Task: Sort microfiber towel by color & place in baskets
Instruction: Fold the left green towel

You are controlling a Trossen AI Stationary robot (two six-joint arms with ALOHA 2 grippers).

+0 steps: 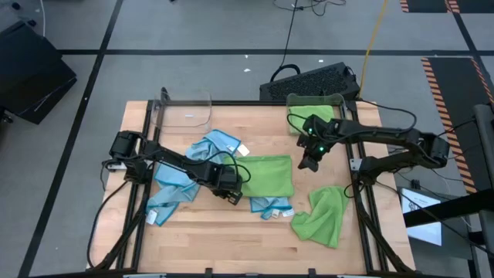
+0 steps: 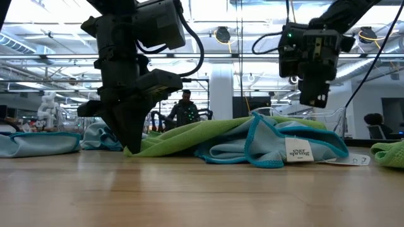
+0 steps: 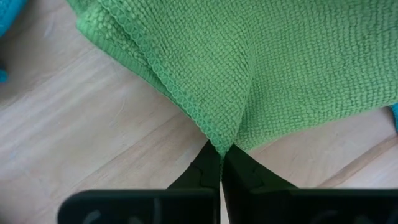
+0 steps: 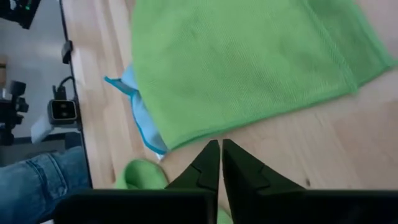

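Observation:
A green towel [image 1: 268, 176] lies spread flat mid-table, partly over a blue towel [image 1: 218, 144]. My left gripper [image 1: 231, 188] stands at its near left corner, shut on it. My right gripper [image 1: 311, 160] hangs shut above the table, just off the towel's right edge [image 4: 261, 118], holding nothing. More blue towels lie at the left [image 1: 166, 198] and near the front [image 1: 271, 207]. A crumpled green towel [image 1: 323, 217] lies at the near right. A clear basket [image 1: 185, 113] stands at the far left. Another basket [image 1: 315, 108], at the far right, holds green cloth. My left gripper pinches the green towel's corner [image 3: 220, 144] between its two fingers, coming from above and pointing steeply down. The cloth puckers into a ridge running away from the fingertips. The rest of the towel lies on the table and on the blue cloth beneath it [image 2: 189, 140].
A black bag or case lies beyond the table's far edge. Bare wood [image 1: 224, 239] shows along the near edge. A person stands far back in the room [image 2: 185, 108], and a jeans-clad leg [image 4: 43, 180] shows beside the table.

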